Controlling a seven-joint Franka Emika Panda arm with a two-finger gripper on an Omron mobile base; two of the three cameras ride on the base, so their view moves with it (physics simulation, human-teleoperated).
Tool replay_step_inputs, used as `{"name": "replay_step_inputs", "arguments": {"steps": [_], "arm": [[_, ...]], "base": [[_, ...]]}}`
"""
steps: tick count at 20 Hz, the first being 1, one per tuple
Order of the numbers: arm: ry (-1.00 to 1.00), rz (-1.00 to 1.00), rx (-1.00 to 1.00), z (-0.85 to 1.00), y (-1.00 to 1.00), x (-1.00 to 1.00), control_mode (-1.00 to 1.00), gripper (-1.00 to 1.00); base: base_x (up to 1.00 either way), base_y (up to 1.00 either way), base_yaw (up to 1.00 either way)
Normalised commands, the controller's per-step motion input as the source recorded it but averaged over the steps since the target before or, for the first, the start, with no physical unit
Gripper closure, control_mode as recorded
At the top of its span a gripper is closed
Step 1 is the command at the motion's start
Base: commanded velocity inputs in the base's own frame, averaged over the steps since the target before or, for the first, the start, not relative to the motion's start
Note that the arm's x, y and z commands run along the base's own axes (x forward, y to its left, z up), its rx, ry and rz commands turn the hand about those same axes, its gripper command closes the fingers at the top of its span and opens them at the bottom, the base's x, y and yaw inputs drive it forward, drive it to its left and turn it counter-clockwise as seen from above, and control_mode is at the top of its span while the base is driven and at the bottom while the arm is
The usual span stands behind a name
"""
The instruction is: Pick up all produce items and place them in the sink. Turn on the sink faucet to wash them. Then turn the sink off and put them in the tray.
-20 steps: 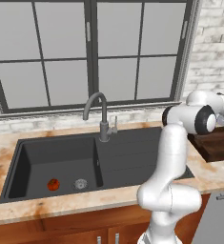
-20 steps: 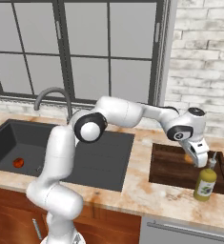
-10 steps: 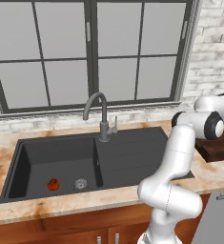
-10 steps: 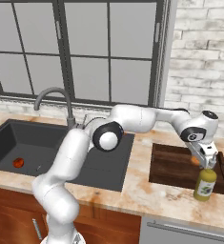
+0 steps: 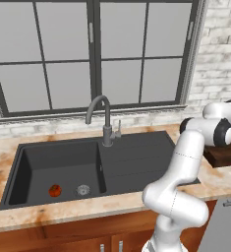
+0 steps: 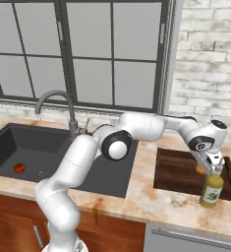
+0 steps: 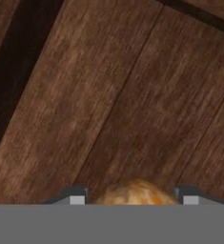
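Produce is split between two places. The orange-tan ball [image 7: 135,191] sits between the two fingertips [image 7: 76,198] of the pincer [image 6: 209,169], low over the wooden floor of the tray [image 6: 178,170]; the tips stand about as far apart as the ball is wide, so it looks held, though I cannot tell whether it already rests on the wood. That suits the last step: washed produce going into the tray. The red ball [image 5: 55,190] lies on the sink [image 5: 131,157] floor, just beside the round drain [image 5: 82,189], and by my judgement has yet to be moved across.

The faucet [image 5: 103,120] stands behind the sink, its spout arched over the basin; no water shows.

Room is tight at the tray's right end. A yellow-green bottle [image 6: 211,190] stands at the tray's near right corner, just below the pincer, and could be knocked as the hand lifts away. The rest of the tray is bare wood, with open worktop [image 6: 146,204] between it and the sink.
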Motion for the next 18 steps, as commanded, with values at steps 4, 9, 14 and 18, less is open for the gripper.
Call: {"name": "replay_step_inputs", "arguments": {"steps": [4, 9, 14, 18], "arm": [[0.0, 0.0, 0.0, 0.03, 0.06, 0.0, -1.0, -1.0], [0.0, 0.0, -0.01, 0.09, 0.07, -0.01, -1.0, -1.0], [0.0, -0.01, -0.06, 0.34, 0.14, -0.12, -1.0, -1.0], [0.0, -0.01, -0.11, 0.47, 0.36, -0.23, -1.0, -1.0]], "base": [[0.0, 0.0, 0.0], [0.0, 0.0, 0.0], [0.0, 0.0, 0.0], [0.0, 0.0, 0.0]]}}
